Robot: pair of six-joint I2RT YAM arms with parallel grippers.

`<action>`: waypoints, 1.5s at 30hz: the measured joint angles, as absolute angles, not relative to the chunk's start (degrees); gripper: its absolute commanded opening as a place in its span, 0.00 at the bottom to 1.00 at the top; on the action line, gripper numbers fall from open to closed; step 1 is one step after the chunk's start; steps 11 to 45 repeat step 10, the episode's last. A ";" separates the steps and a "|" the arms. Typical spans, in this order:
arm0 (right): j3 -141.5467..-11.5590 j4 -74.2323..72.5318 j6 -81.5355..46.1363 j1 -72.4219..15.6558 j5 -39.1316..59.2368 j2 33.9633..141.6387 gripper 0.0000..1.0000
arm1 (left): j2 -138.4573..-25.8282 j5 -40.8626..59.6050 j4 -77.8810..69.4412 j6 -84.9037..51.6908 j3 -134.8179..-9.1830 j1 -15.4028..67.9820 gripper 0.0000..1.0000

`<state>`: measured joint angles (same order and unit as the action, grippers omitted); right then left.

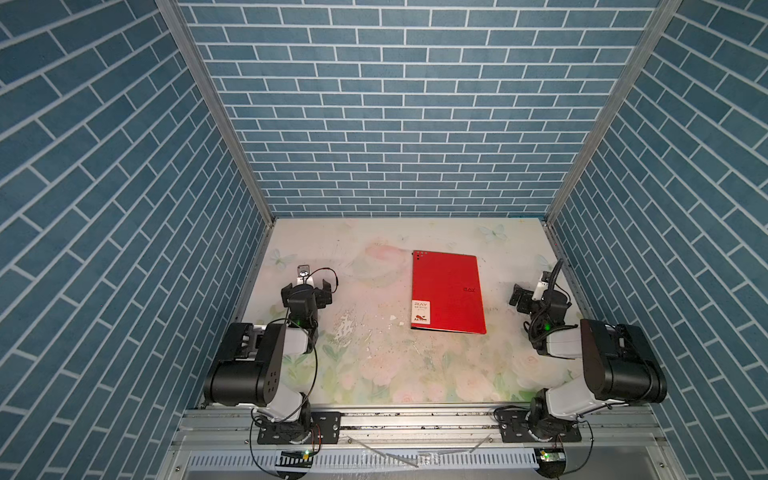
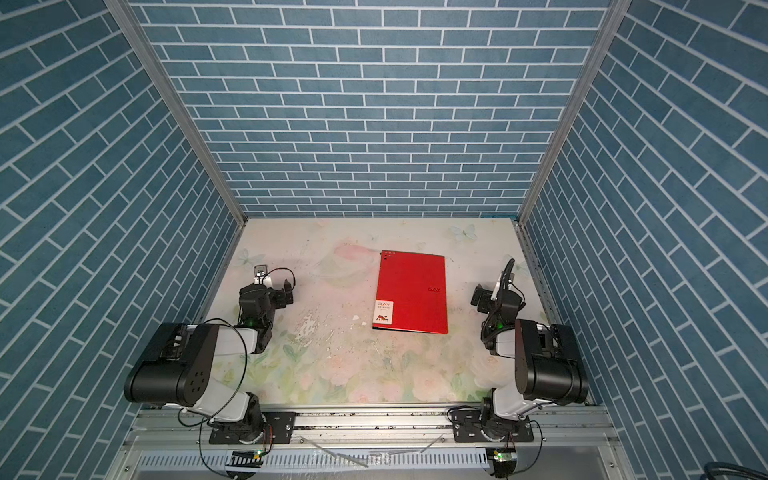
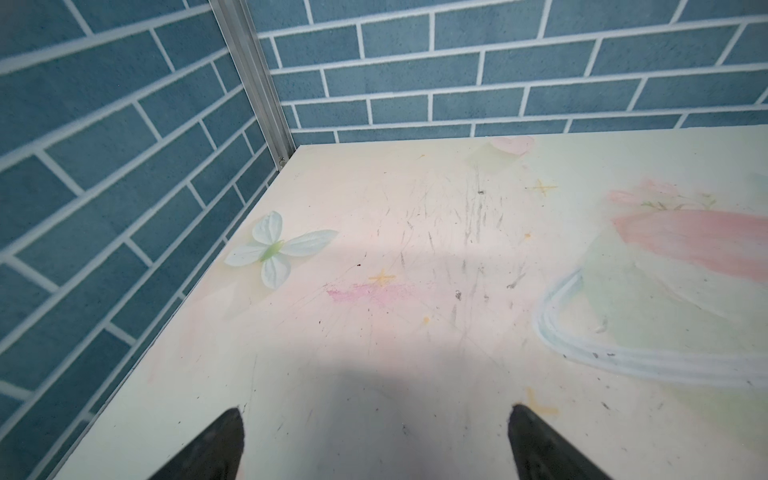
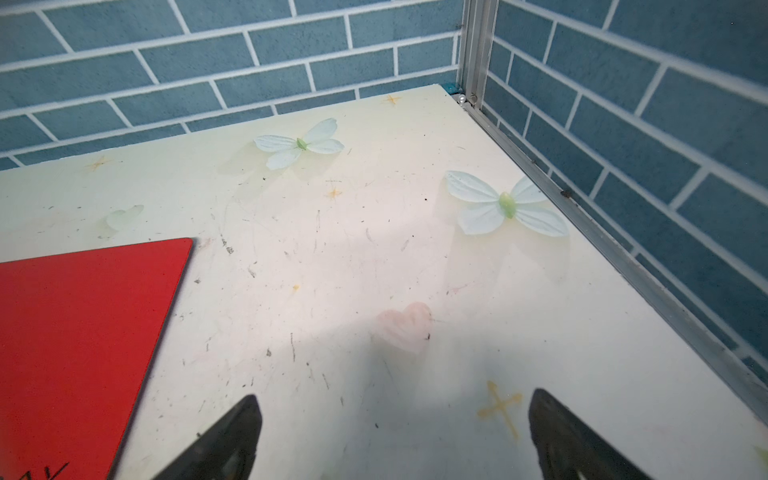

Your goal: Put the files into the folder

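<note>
The red folder lies shut and flat on the table, right of the middle, with its white label at the near left corner. Its far right corner shows in the right wrist view. The files are out of view in every frame. My left gripper hovers open at the left side, well away from the folder, with only bare table between its fingers. Just right of the folder, my right gripper is open too and holds nothing.
Blue brick walls close in the floral-print table on the left, the back and the right. An aluminium rail carrying both arm bases runs along the front edge. A scuffed patch and small white scraps lie near the folder's left.
</note>
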<state>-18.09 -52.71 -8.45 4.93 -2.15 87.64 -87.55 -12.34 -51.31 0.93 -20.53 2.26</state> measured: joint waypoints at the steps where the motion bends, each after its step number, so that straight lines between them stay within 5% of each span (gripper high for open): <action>1: -18.09 -52.71 -8.45 4.93 -2.15 87.64 0.99 | -87.55 -12.32 -51.40 0.91 -20.56 2.26 1.00; 45: -19.05 -51.77 -8.12 4.36 -2.57 87.64 0.99 | -87.55 -12.12 -51.77 0.93 -20.53 2.26 1.00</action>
